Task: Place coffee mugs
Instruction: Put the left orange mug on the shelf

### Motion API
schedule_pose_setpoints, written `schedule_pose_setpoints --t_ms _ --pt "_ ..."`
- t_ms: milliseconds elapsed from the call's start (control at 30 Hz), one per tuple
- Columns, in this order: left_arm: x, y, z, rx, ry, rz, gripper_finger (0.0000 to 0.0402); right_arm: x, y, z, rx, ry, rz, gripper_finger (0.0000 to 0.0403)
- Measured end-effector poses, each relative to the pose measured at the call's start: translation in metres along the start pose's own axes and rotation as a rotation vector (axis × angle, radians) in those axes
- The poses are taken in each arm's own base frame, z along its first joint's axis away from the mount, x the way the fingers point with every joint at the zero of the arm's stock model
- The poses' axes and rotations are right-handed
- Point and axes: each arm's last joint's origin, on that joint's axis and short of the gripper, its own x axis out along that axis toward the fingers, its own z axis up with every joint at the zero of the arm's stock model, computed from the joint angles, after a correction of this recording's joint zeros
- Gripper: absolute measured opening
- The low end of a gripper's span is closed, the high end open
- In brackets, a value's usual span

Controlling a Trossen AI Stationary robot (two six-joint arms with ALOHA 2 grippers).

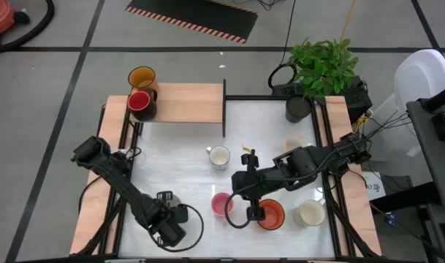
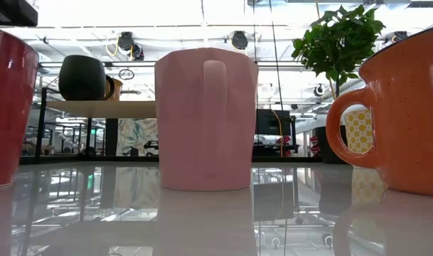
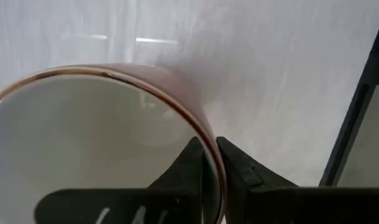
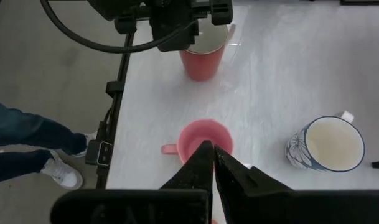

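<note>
Where left gripper (image 3: 209,163) pinches rim, red mug (image 3: 96,134), cream inside

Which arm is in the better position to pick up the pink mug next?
Right. The right gripper hangs high above the pink mug with nothing in it. The left gripper is busy, pinching the rim of a red mug farther away.

Pink mug (image 1: 221,205), orange mug (image 1: 270,214)
</note>
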Motion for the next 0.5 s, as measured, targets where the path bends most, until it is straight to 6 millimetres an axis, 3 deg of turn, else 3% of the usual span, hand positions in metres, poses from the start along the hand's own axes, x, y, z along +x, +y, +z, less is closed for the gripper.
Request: schedule_pose_setpoints --t_ms 200,500 --pt "-0.010 0.001 0.008 0.066 0.001 0.003 0.0025 -0.004 -0.001 -0.001 -0.018 -0.001 0.000 0.0000" --pt "-0.042 0.007 0.022 0.208 -0.037 0.017 0.0025 -0.020 -0.004 -0.002 -0.012 -0.026 0.006 0.0000"
